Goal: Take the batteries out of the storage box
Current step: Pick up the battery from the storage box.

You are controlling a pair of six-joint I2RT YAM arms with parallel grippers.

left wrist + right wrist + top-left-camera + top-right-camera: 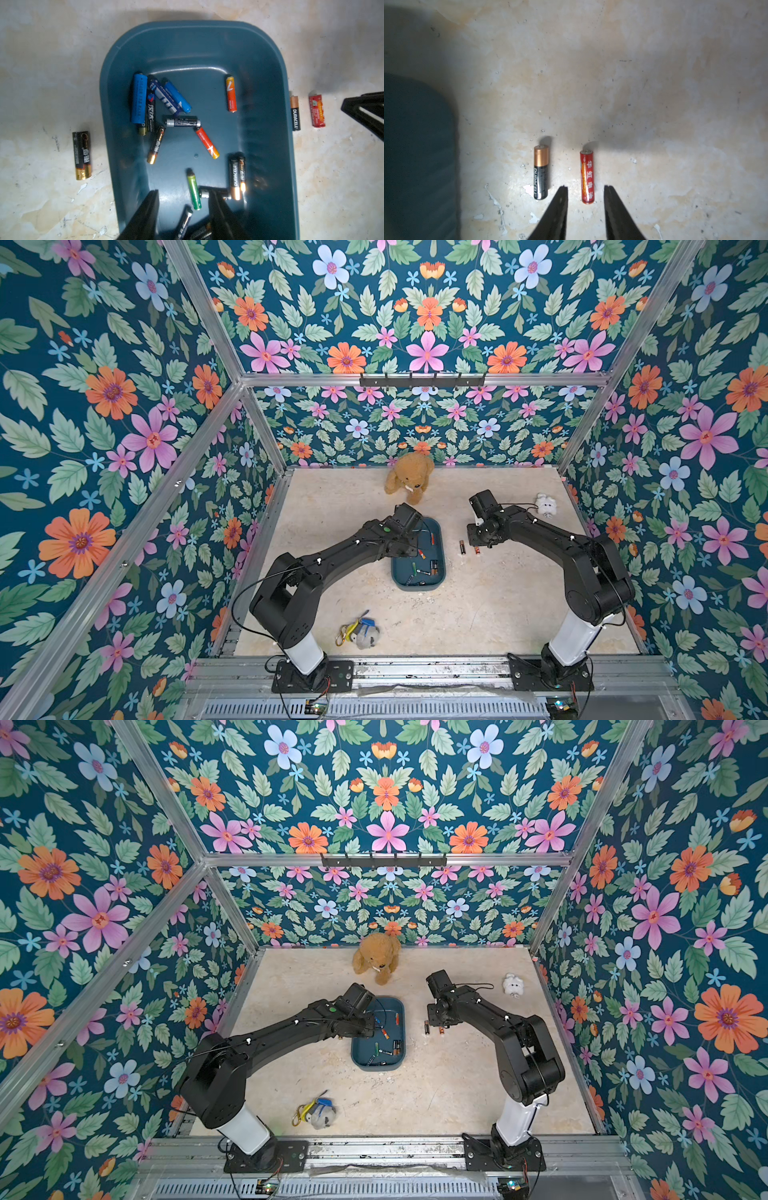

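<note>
Tabletop [654,104] | red battery [587,172] lies between right hand [586,186] fingers [614,207], parted

In both top views the left arm [332,556] covers the storage box's [439,556] side toward the left edge of the desk [498,605]. The left pincer [184,192] is hidden under its wrist there. The batteries [432,568] are too small there for labels or an exact count. In the left wrist view the box's end toward the desk's front edge runs out of the picture and cuts off several black batteries. One pincer finger [220,207] hides most of another cell [204,193]. In the right wrist view the box is a blurred, cropped dark shape.
</note>
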